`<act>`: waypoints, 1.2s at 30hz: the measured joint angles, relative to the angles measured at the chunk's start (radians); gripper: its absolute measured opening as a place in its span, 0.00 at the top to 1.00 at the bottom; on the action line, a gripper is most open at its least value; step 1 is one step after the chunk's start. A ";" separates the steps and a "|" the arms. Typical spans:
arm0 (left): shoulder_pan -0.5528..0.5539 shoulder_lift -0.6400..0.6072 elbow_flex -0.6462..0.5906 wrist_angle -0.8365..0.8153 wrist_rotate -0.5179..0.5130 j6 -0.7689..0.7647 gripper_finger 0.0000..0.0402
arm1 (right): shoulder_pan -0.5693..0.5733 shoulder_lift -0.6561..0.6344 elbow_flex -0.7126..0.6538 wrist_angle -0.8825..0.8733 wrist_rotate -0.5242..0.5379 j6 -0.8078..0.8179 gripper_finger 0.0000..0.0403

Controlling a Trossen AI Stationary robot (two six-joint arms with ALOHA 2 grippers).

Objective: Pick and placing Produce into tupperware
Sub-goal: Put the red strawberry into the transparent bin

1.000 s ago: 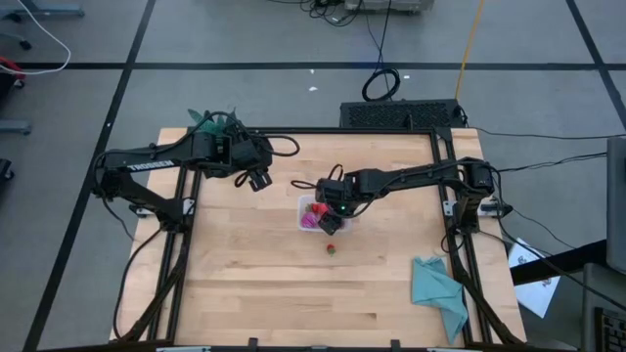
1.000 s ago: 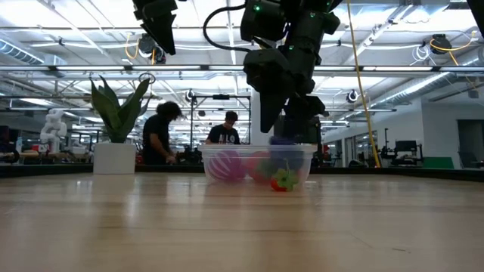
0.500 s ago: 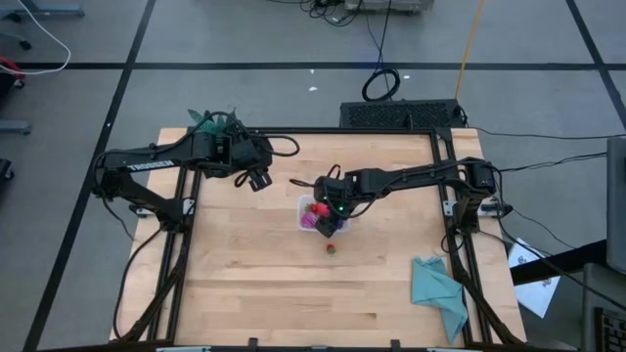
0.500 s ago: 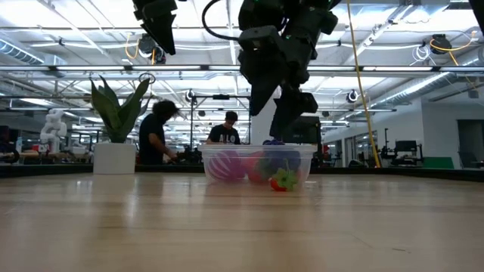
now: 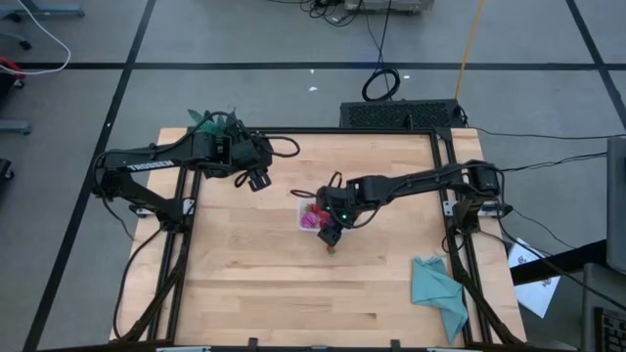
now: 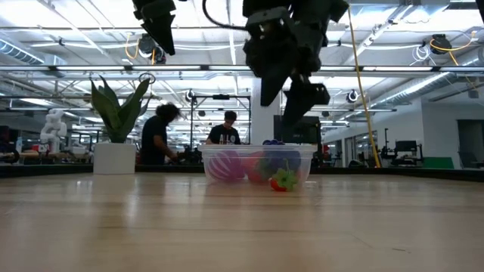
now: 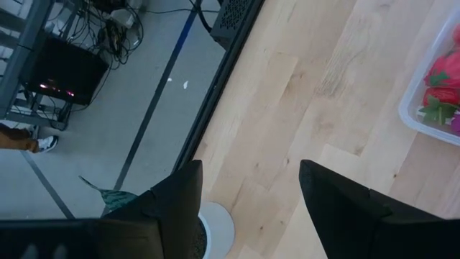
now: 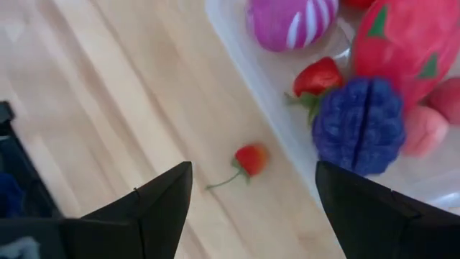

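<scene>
The clear tupperware (image 5: 305, 208) stands mid-table. The right wrist view shows a striped magenta ball (image 8: 291, 18), a big red piece (image 8: 402, 39), a small strawberry (image 8: 318, 78) and a dark purple cluster (image 8: 357, 124) in it. One tiny red strawberry (image 8: 250, 158) lies on the wood just outside the tupperware wall (image 8: 237, 50), on its near side. My right gripper (image 8: 253, 180) hangs open above that strawberry, clear of it. My left gripper (image 5: 260, 180) waits open in the air near the table's far left.
A green potted plant (image 5: 215, 122) stands at the far left corner, close behind my left arm. A teal cloth (image 5: 438, 288) lies at the near right. Bare wood stretches along the near side. People (image 6: 159, 132) work in the room beyond the table.
My right gripper has moved from over the tupperware toward the near edge and risen a little, staying open. It now hangs over the loose strawberry. The strawberry and the tupperware have stayed where they were.
</scene>
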 joint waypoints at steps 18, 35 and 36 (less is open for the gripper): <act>-0.106 0.000 0.000 -0.002 0.001 -0.008 0.40 | 0.300 -0.101 0.000 -0.068 0.180 0.337 0.30; -0.130 0.000 0.000 0.011 -0.274 0.059 0.40 | 0.341 -0.100 -0.192 0.156 0.369 0.707 0.31; -0.125 0.000 0.000 0.016 -0.283 0.059 0.40 | 0.335 -0.100 -0.199 0.156 0.369 0.713 0.31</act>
